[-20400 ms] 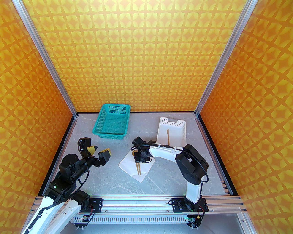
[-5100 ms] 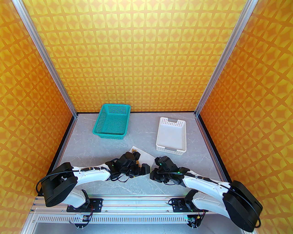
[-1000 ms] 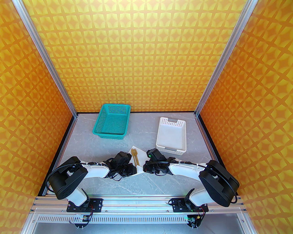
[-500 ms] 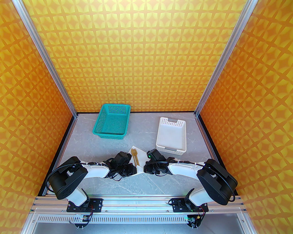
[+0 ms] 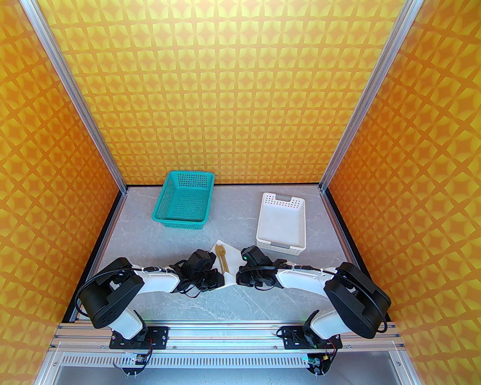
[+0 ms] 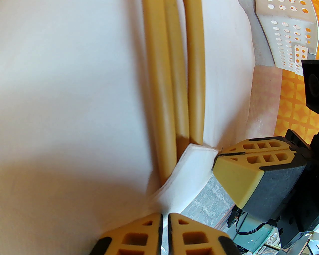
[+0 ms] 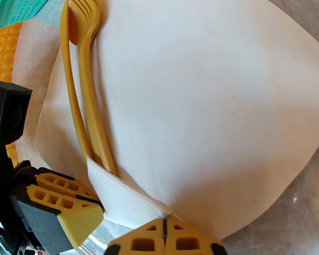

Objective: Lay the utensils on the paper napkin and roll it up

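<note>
Surface (image 5: 150, 248) of grey marble pattern carries all you need to watch. At its far left, toward the back, stands the teal basket (image 5: 183, 203), upright and well apart from the work. Nearer the front, your left hand (image 6: 164, 232) comes in low from the left. Its yellow fingers (image 6: 134, 239) are pressed almost together, with only a thin slit between them. The near edge of the paper napkin (image 6: 62, 87) runs down into that slit, so you are pinching the sheet there. The napkin lies near the middle of the surface, in front of both baskets, its near edge lifted and curved. On it lie the utensils (image 7: 91, 99), side by side and touching, handles pointing to the front edge of the surface. The fork (image 7: 86, 15) shows its tines at the far end, resting partly over the spoon (image 7: 69, 74). A small folded flap of the napkin's near edge covers the handle tips and sits between your two hands. Your right hand (image 7: 164, 230) comes in low from the right, fingers clamped tight on the napkin's near edge just beside that flap. The two hands are close together but not touching. At the far right stands the white basket (image 5: 282, 222), upright, close behind your right hand.
</note>
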